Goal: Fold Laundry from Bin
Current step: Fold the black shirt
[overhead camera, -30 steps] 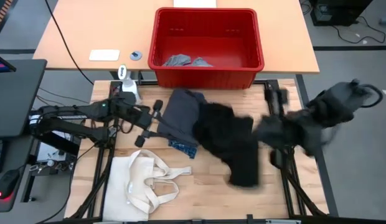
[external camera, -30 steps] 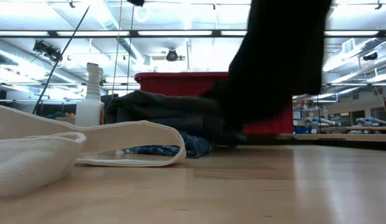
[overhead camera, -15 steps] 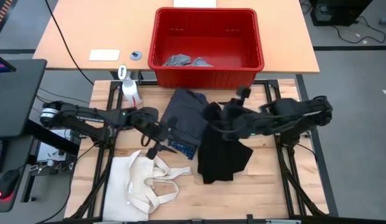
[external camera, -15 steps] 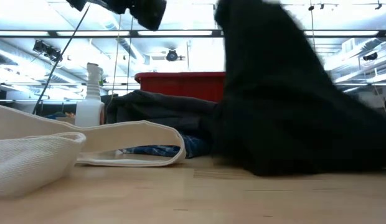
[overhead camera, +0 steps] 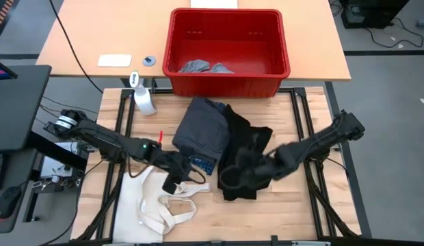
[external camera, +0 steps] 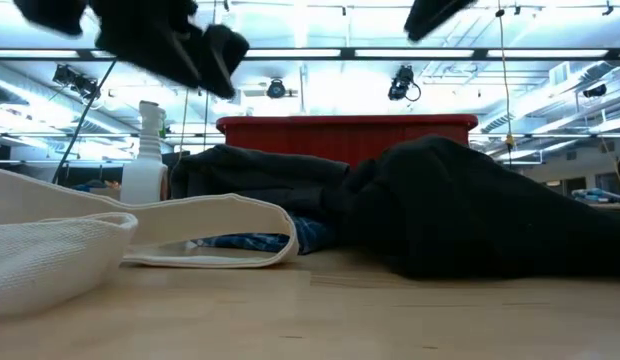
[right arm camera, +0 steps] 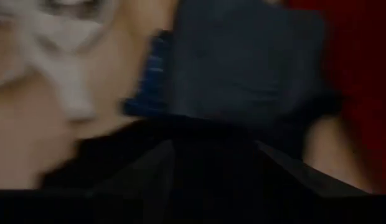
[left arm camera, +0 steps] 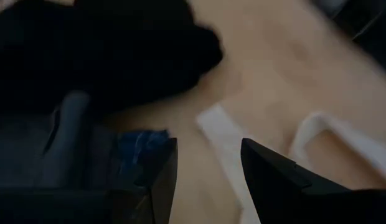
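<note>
On the wooden desk (overhead camera: 287, 205) I see the red bin (overhead camera: 228, 51) at the far edge, two light grey pieces (overhead camera: 198, 67) inside. The dark grey piece (overhead camera: 202, 126), blue plaid shirt (overhead camera: 200, 162) and black piece (overhead camera: 247, 147) lie heaped in front. My left claw (overhead camera: 176, 183) hovers over the cream tote bag (overhead camera: 157, 205), fingers (left arm camera: 162, 180) apart. My right claw (overhead camera: 232, 179) hovers over the black piece; I cannot tell its state.

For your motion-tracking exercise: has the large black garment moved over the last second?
Yes. The large black garment has come down onto the table by the dark grey piece, and now lies bunched beside it, below the fixed red plastic bin.
</note>
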You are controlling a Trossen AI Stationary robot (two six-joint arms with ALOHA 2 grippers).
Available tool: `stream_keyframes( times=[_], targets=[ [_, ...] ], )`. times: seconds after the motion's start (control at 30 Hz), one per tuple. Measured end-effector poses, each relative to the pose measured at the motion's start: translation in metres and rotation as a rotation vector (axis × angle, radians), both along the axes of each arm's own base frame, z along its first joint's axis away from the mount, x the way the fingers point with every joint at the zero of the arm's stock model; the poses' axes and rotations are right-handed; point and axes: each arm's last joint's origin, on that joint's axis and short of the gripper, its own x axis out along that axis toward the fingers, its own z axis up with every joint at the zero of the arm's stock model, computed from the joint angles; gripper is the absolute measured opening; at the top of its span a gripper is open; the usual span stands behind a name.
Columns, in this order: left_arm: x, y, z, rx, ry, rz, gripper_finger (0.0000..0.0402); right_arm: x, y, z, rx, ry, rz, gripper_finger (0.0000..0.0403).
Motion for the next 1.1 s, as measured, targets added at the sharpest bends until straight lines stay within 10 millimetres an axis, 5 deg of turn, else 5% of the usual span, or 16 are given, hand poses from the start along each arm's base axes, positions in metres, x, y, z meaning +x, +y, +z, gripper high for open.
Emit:
stream_keyframes(
  times=[0.27,0.6,0.83,1.1],
  targets=[
    [0.009,-0.014,-0.015,0.012,-0.001,0.104,0.0180,-0.001,0.049,-0.063,0.142,-0.302,0.147,0.0213],
    [0.033,-0.026,-0.041,0.100,-0.070,0.025,0.0180,-0.010,0.075,-0.133,-0.024,-0.444,0.053,0.0212],
    [0.059,-0.024,-0.059,0.243,-0.176,-0.031,0.0180,-0.003,0.081,-0.126,-0.348,-0.530,-0.077,0.0212],
    [0.079,-0.020,-0.066,0.443,-0.147,-0.124,0.0180,-0.027,0.088,-0.124,-0.347,-0.613,-0.147,0.0212]
  ],
)
